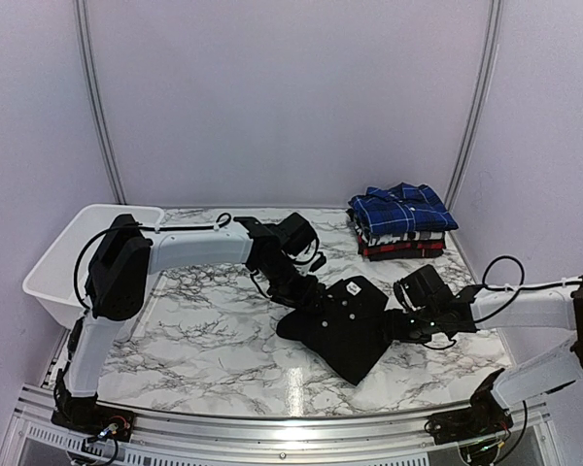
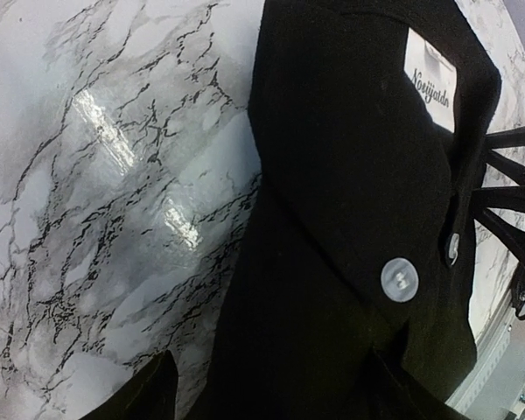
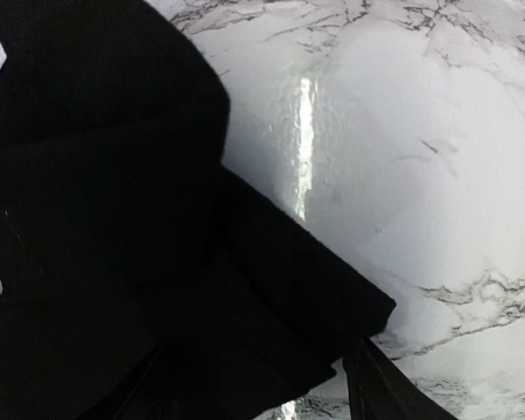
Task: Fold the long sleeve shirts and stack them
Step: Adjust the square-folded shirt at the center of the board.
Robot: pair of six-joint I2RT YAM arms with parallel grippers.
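The black long-sleeve shirt [image 1: 340,325] lies folded on the marble table, mid-right. In the left wrist view the black shirt [image 2: 350,175] shows a white label and a clear button. My left gripper [image 1: 296,289] is at the shirt's left edge. Its fingers [image 2: 149,394] stand wide apart, with the cloth between them [image 2: 276,398]. My right gripper [image 1: 400,325] is at the shirt's right edge. It is also open, with the folded corner [image 3: 271,289] between its fingers [image 3: 381,389]. The plaid shirts [image 1: 400,221] are stacked at the back right, with the blue-and-white one on top.
A white plastic basket [image 1: 68,262] stands at the table's left edge. Both arms reach in low over the marble table [image 1: 204,330] from either side of the black shirt. The plaid stack sits just behind the right arm.
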